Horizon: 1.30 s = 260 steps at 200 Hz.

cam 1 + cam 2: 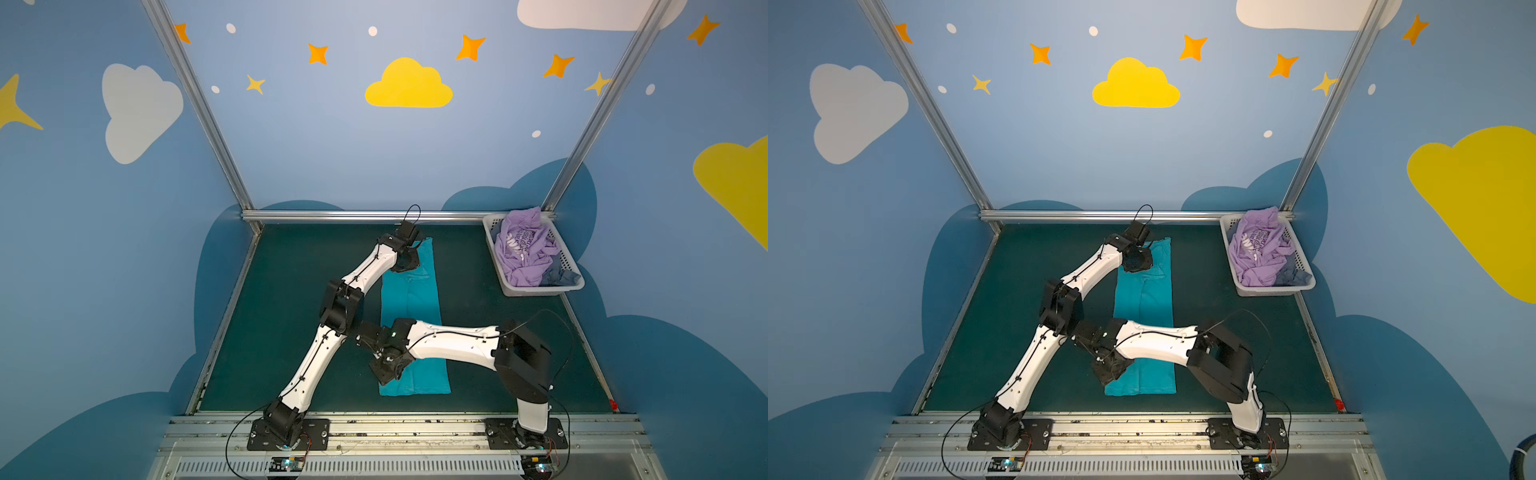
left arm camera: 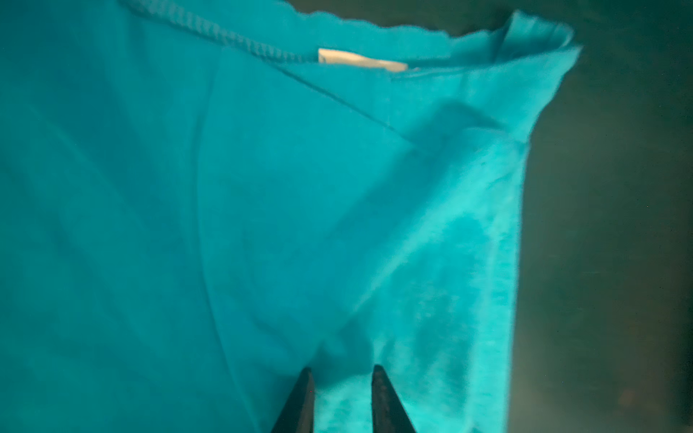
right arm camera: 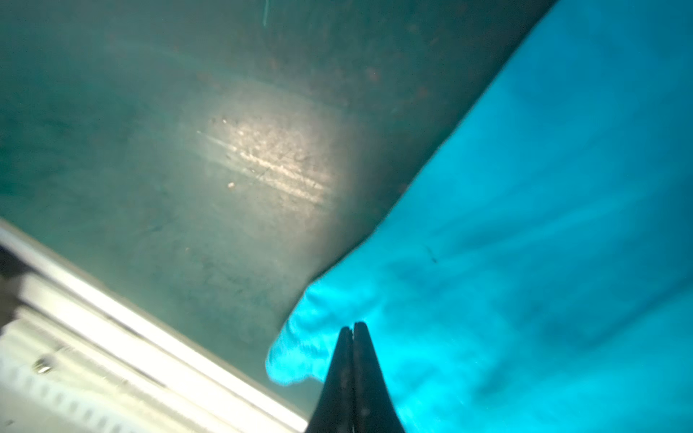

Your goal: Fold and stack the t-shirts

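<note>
A dark green table [image 1: 291, 332] sits inside blue walls [image 1: 374, 158] painted with clouds and stars. Well beyond the right gripper [image 3: 353, 324], in the far corner, a white basket [image 1: 536, 291] holds a crumpled lavender t-shirt [image 1: 521, 253] and a greyish cloth [image 1: 559, 276]. A teal t-shirt [image 1: 415, 299], folded into a long narrow strip, lies under both grippers. The left gripper [image 2: 343, 369] stands slightly parted over its collar end. The right gripper is closed at the hem corner; whether it pinches cloth is unclear.
</note>
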Motion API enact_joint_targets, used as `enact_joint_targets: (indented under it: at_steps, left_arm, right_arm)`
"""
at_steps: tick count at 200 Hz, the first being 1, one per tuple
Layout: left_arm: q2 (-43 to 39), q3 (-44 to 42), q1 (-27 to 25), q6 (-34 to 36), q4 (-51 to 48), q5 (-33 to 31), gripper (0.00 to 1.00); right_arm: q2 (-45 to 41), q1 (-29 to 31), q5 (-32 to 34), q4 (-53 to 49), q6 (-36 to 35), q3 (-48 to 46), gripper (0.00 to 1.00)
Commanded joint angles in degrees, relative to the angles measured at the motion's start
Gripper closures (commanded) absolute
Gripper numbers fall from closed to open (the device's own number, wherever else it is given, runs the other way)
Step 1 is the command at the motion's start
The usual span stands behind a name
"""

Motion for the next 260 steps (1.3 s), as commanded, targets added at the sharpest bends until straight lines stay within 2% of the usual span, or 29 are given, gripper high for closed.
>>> enact_joint_targets:
  at_steps: [1, 20, 32, 46, 59, 88, 96, 112, 126, 150, 169, 188, 222, 260]
  left_arm:
    - [-4.24, 2.11, 1.46, 2.38, -3.5, 3.55, 0.67]
    - [-10.35, -2.94, 2.8, 2.24, -3.34, 4.54, 0.66]
    - [-15.47, -9.29, 3.66, 1.56, -1.45, 5.09, 0.64]
    - [-21.82, -18.04, 4.72, 0.91, 1.59, 4.9, 0.61]
    - [-28.18, -26.26, 5.63, 0.22, 3.93, 4.48, 0.59]
    - [-43.76, -48.33, 6.31, -1.33, 9.86, 2.97, 0.56]
    - [-47.99, -54.71, 6.16, -1.94, 11.25, 2.38, 0.59]
    - [-55.93, -66.39, 5.48, -3.73, 13.07, 0.56, 0.64]
    - [-62.48, -76.47, 5.0, -6.36, 14.41, -0.48, 0.66]
    - [-72.03, -91.04, 2.38, -9.53, 15.62, -0.77, 0.62]
    - [-76.86, -98.35, -2.23, -12.13, 13.76, -2.19, 0.49]
    - [-79.99, -105.11, -7.79, -16.35, 15.59, -0.74, 0.39]
    - [-83.09, -112.64, -15.95, -24.42, 21.92, 0.73, 0.28]
    - [-80.78, -116.27, -20.23, -28.16, 25.8, 1.79, 0.24]
  right_arm:
    - [-9.95, -2.24, 0.75, -0.51, 1.99, -2.9, 1.0]
    - [-18.22, -5.98, 0.79, 1.81, 4.89, -9.07, 0.97]
    - [-23.64, -9.04, 0.42, 3.42, 6.74, -13.6, 0.96]
    - [-29.72, -12.35, 1.15, 4.55, 8.64, -18.75, 0.92]
    - [-33.94, -14.4, 4.16, 4.98, 10.85, -23.35, 0.93]
    - [-40.72, -15.88, 6.21, 6.22, 10.87, -31.74, 0.93]
    - [-42.11, -15.97, 6.67, 5.51, 11.84, -33.22, 0.91]
    - [-44.55, -16.26, 6.34, 4.65, 12.52, -36.08, 0.83]
    - [-46.05, -16.6, 4.65, 5.44, 12.81, -38.91, 0.68]
    - [-45.91, -17.23, -1.89, 7.84, 15.35, -43.21, 0.53]
    - [-43.94, -17.31, -7.93, 10.24, 17.8, -45.29, 0.48]
    - [-40.33, -17.41, -12.32, 10.99, 18.82, -45.43, 0.45]
    - [-31.42, -17.59, -18.95, 12.36, 17.3, -43.58, 0.43]
    - [-26.34, -17.76, -22.0, 15.59, 17.6, -43.65, 0.43]
